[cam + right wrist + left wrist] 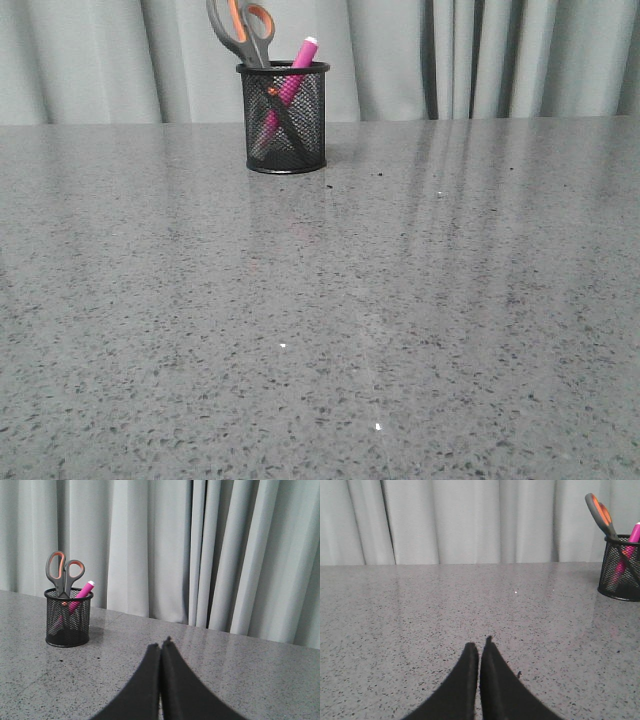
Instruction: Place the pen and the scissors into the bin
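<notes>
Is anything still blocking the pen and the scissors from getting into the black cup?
No. The pen and scissors already stand inside the cup, tops poking above its rim. Nothing visible blocks them, and both grippers, left and right, are shut and away from it.

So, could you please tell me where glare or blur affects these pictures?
Front view: pale curtain reflections streak the glossy table; the bin stays sharp. Left wrist view: the shut left pincer looks soft-edged. Right wrist view: the right pincer likewise.

The speckled grey table (420, 300) carries only the bin (285, 120), standing upright.
</notes>
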### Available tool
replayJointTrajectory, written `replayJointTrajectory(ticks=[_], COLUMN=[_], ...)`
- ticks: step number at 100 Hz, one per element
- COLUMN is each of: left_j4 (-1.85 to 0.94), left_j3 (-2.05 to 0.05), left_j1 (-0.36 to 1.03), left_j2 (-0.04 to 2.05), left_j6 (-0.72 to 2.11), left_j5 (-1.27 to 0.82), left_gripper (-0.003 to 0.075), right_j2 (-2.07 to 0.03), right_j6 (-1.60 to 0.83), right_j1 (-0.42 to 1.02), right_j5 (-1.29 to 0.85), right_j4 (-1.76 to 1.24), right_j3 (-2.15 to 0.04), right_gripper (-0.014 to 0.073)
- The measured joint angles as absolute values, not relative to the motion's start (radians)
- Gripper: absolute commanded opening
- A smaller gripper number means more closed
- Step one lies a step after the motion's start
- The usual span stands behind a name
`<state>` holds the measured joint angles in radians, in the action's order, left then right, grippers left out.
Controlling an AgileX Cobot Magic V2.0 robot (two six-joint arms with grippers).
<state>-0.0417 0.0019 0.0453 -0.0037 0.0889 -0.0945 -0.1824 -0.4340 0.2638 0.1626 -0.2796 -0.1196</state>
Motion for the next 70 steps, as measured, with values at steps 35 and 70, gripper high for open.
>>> replayJointTrajectory(ticks=[35,70], left_j4=[-0.042,-0.042], left_j3=[0.002,0.002], left_j1=[0.045,0.045], left_j2=[-0.004,-0.004], left_j6=[0.089,0.089], left_j5=[-0.095,-0.094], left_gripper=[-0.0019,-0.0019], right_j2=[-0.182,-0.080], right_j6=[-0.434,-0.184], right_j1=[0.260,0.113], right_j5=[0.163,0.032], right_j4=[-0.280,-0.086], right_j3=[-0.109,0.010], right_gripper=[-0.0060,-0.0060])
